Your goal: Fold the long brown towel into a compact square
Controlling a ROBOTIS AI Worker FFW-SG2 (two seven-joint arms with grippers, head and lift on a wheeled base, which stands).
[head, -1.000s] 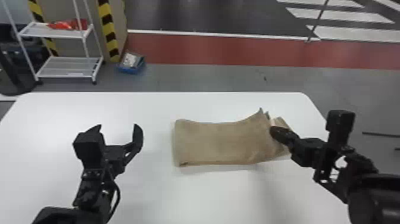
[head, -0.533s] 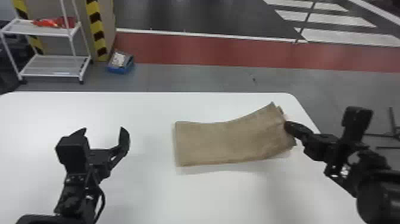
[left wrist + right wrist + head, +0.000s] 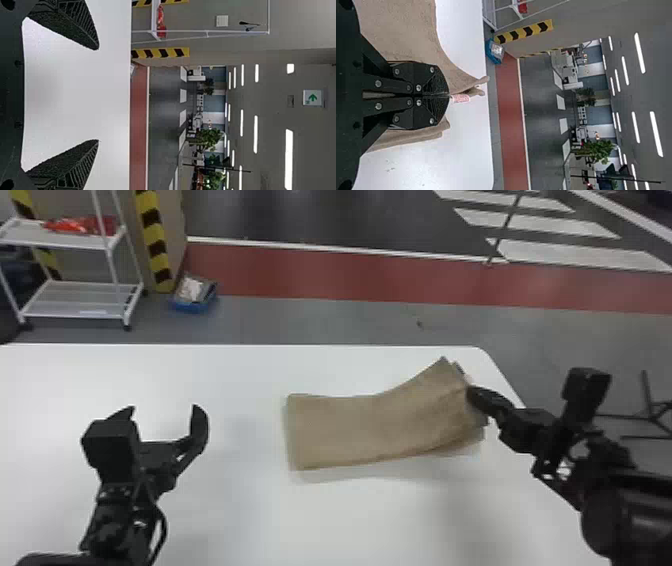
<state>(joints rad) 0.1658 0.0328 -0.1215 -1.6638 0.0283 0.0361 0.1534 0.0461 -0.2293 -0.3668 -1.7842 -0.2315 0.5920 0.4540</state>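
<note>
By the right edge of the table (image 3: 350,520), the brown towel (image 3: 380,425) is pinched by the right gripper (image 3: 472,392), jaws closed; the left gripper (image 3: 164,409) is held empty, jaws wide apart.

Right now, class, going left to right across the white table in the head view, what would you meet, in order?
Left end effector, open → brown towel → right end effector, shut on the brown towel's right-hand end.
</note>
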